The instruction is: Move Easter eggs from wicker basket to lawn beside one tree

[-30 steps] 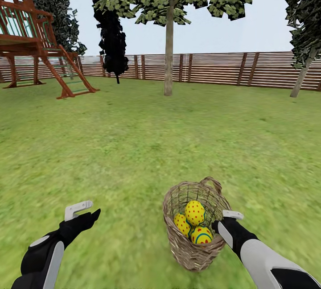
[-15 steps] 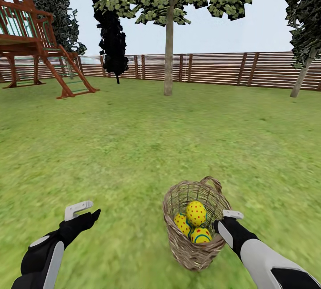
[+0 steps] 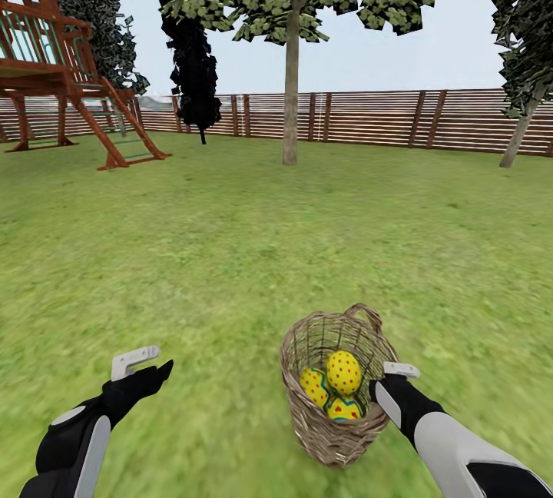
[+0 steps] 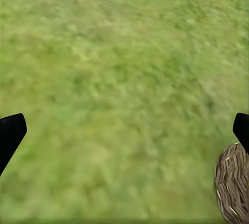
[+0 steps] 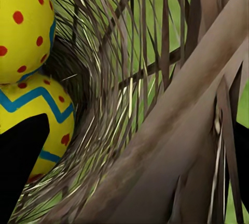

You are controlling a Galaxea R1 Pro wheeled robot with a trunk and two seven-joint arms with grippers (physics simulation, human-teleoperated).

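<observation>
Grass spreads to the fence (image 3: 384,117) and tree (image 3: 290,83). Nearby, the basket (image 3: 335,429) holds three eggs (image 3: 343,373). Right jaws (image 3: 386,380) straddle its rim, left jaws (image 3: 142,364) hang wide; a loose grip could tip it.

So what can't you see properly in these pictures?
- Third yellow zigzag-striped egg: head view, mostly hidden under the other two and the brown woven-twig basket wall.
- Right tool: head view, its fingertips hidden at the basket rim; the grip is unclear.
- Basket: left wrist view, cut off by the picture's edge.
- Green grass lawn: left wrist view, blurred.
</observation>
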